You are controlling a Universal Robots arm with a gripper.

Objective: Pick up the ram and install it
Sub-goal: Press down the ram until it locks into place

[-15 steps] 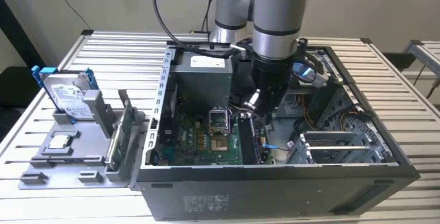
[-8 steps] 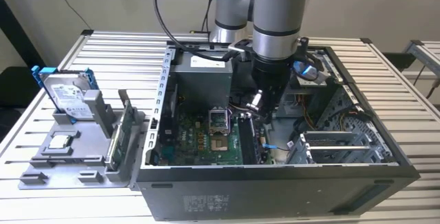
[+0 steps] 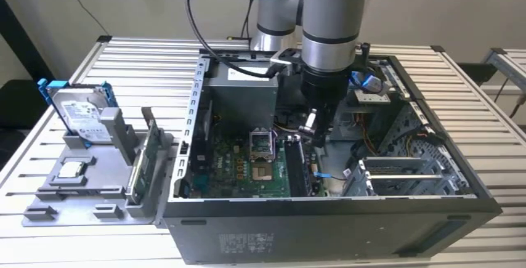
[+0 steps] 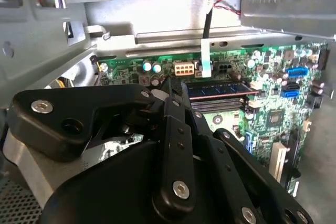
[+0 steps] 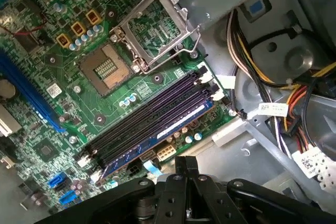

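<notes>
- Inside the open computer case (image 3: 329,219), on the metal table (image 3: 140,64), the arm reaches straight down, with the gripper (image 3: 315,129) low over the green board (image 3: 238,169) lying on the case floor.
- Just beside the gripper's tip, toward the exterior view's left, run the long memory slots (image 3: 294,168).
- The ram (image 5: 157,132) sits seated in one of these slots, on the side of the row nearest the gripper; in the first wrist view it shows as a blue strip with a pale label, and in the second wrist view its row of chips (image 4: 218,89) is plain.
- The fingers (image 4: 176,129) look drawn together with no clear gap, holding nothing; they stand near the ram, and whether they touch it I cannot tell.
- Left of the slots, the processor socket (image 5: 107,69) lies bare with its metal frame (image 5: 157,27) flipped up.
- Well apart, on the exterior view's left, a grey holder (image 3: 82,185) carries a hard drive (image 3: 80,117) in a blue bracket and a circuit card (image 3: 146,157) standing on edge.
</notes>
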